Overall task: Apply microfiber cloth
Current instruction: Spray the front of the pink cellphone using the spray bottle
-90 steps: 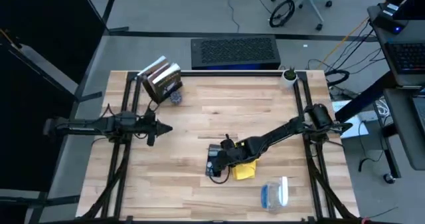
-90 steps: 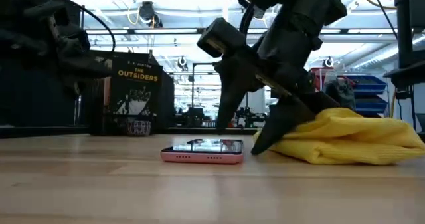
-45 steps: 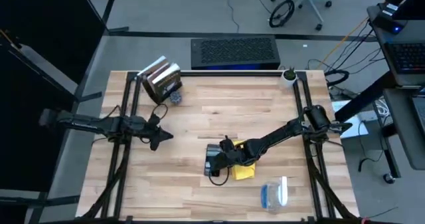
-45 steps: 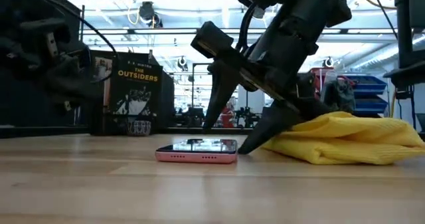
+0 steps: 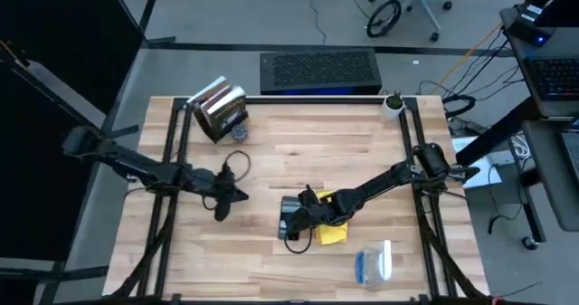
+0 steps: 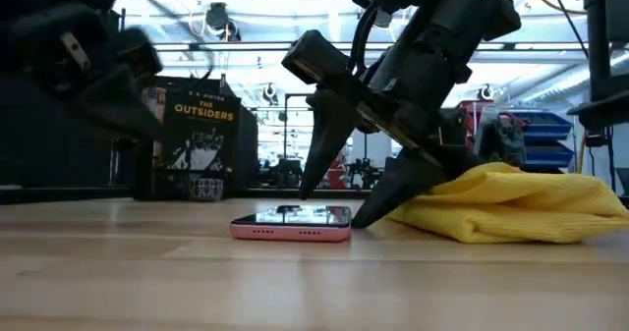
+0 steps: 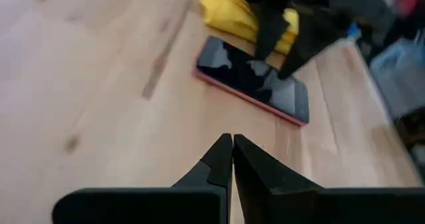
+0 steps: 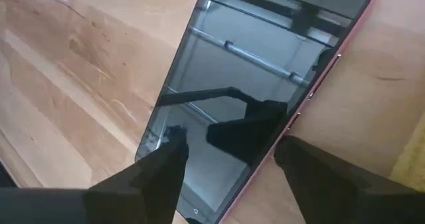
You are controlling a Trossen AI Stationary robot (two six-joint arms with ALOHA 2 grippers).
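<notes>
Tools | right [image 6: 339, 208] spread, empty, over phone [image 6: 292, 223] beside cloth [image 6: 511, 203] | left [image 7: 232, 159] pressed shut, empty

On the dark cover of the book [image 6: 204, 139] that stands at the far side of the table, I can read "THE OUTSIDERS" in yellow capital letters, and above it a smaller line that is too small to read. No other words, numbers or brand names are readable from where I look.
</notes>
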